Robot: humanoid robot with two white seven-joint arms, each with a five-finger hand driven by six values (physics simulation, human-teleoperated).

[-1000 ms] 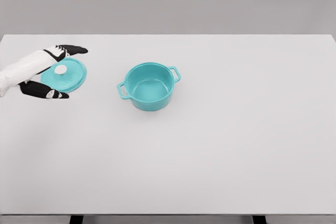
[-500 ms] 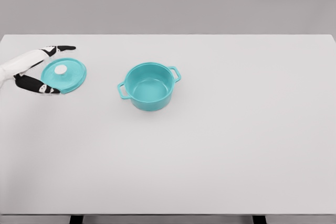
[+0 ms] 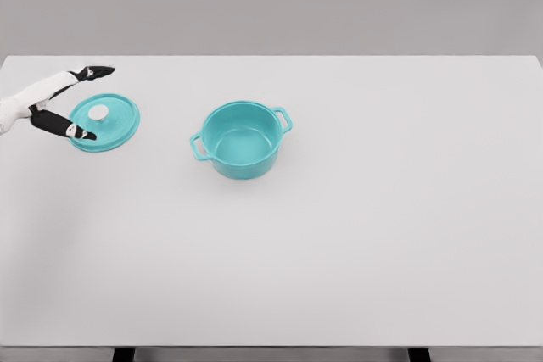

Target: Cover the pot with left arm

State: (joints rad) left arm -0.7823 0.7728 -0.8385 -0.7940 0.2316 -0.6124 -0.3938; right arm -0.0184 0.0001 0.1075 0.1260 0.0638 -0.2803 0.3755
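Note:
A teal lid (image 3: 109, 125) with a white knob (image 3: 99, 112) lies flat on the white table (image 3: 356, 235) at the far left. My left hand (image 3: 83, 101) comes in from the left edge, fingers spread and holding nothing. Its dark thumb lies over the lid's left rim and its other fingers point past the lid's far edge. The teal pot (image 3: 243, 139), uncovered and with two side handles, stands upright to the right of the lid, well apart from the hand. The right arm does not show.
The table's front edge runs along the bottom of the view, with two dark legs below it. A plain grey wall lies behind the table's far edge.
My left hand has drawn back to the left and off the lid's top. The lid has not moved and still lies flat. The pot has not moved.

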